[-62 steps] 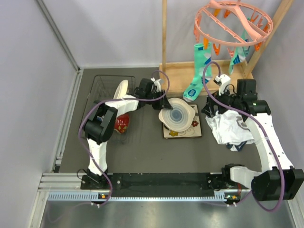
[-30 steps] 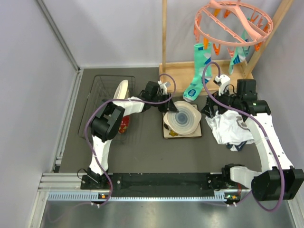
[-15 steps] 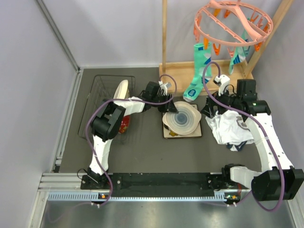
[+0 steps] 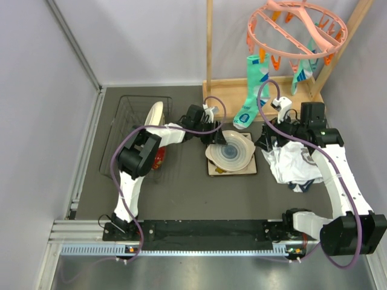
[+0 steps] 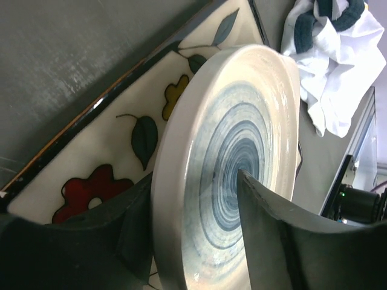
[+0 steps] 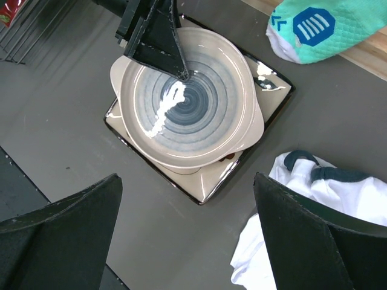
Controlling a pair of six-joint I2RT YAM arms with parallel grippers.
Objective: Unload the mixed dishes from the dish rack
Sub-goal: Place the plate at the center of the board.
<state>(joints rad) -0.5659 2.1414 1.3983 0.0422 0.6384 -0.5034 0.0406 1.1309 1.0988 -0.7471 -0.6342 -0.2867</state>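
The blue-ringed round plate (image 4: 231, 151) lies on the square cream floral plate (image 4: 233, 168). My left gripper (image 4: 211, 140) straddles this plate's left rim (image 5: 175, 181), one finger (image 5: 121, 241) beneath and the other finger (image 5: 266, 241) over the ringed face, jaws open with slack around the rim. The black wire dish rack (image 4: 130, 121) stands at the left with a cream plate (image 4: 155, 113) upright in it and a red patterned mug (image 4: 158, 158) at its near end. My right gripper (image 4: 270, 140) hovers open above the stack's right side, holding nothing.
A crumpled white cloth (image 4: 293, 164) lies right of the stack, under the right arm. Behind stands a wooden frame (image 4: 266, 84) with a pink peg hanger (image 4: 296, 27) and a teal sock (image 4: 251, 90). Grey walls close in the left and the back.
The left jaws have widened around the blue-ringed plate's rim, and the plate has dropped from a tilt to lie flatter on the square plate. The right arm has not moved.
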